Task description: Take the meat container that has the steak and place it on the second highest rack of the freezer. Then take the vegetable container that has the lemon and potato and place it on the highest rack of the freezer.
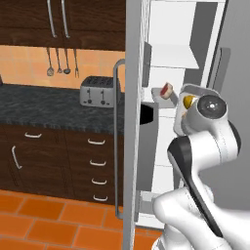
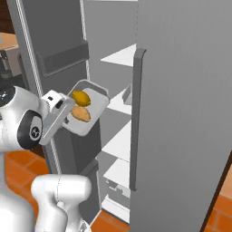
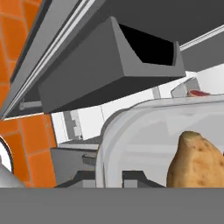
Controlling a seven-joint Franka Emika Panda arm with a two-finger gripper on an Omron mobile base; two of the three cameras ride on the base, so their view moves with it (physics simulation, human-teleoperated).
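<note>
door bin (image 3: 113, 61) juts from the open freezer (image 2: 181, 113) door just beside the tray (image 2: 81, 124), with open room toward the shelves. gripper (image 2: 68, 113) clamps the tray's rim, holding it tilted with lemon (image 2: 81, 97) and potato (image 2: 81, 113) inside. steak (image 1: 166, 89) sits on the second shelf (image 1: 168, 103).

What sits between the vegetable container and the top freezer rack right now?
The steak: the vegetable container with lemon and potato is held in the open freezer doorway, and the highest rack lies bare above and beyond it.
</note>
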